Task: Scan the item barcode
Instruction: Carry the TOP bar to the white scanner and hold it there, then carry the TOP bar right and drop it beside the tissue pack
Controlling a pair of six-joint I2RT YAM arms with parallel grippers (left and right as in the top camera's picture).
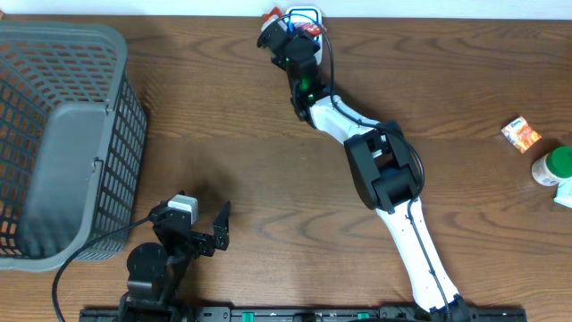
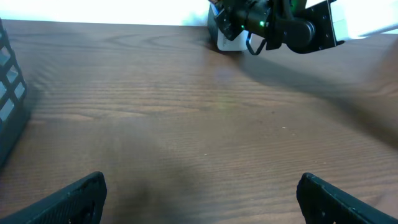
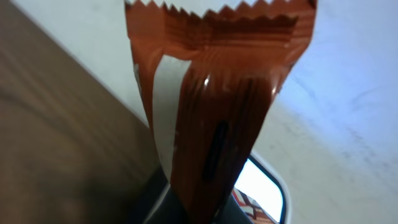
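The basket (image 1: 125, 116) fills the left of the overhead frame. At top centre my right gripper (image 1: 288, 38) is clamped on the orange sachet (image 3: 217, 93), just over a white device (image 1: 306, 15), likely the scanner. At lower left the left gripper (image 1: 204, 220) stands wide apart, empty. The sachet looks light, crinkly and slippery; I'd pinch a sealed end.

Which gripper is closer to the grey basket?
Left. The left gripper sits just right of the basket's near corner. The right gripper is much farther off, at the table's far edge, gripping a packet.
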